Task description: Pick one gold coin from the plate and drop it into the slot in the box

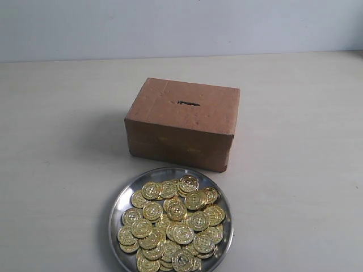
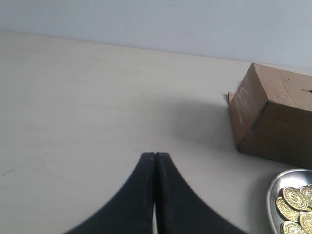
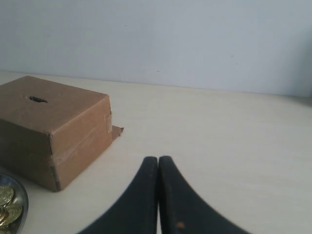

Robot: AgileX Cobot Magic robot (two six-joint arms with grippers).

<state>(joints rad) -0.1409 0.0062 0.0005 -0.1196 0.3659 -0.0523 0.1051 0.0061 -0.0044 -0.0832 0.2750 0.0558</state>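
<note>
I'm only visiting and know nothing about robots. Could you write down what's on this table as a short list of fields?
table: pale, plain
box: brown cardboard, closed, farther from the exterior camera than the plate
slot: short dark slit in the middle of the box's top
plate: round, silver, just in front of the box
coins: heap of gold ones on the plate
left gripper: shut, empty, over bare table
right gripper: shut, empty, over bare table
progress: no coin picked yet

Black, curved, tapering gripper [image 2: 155, 156] fingers
</note>
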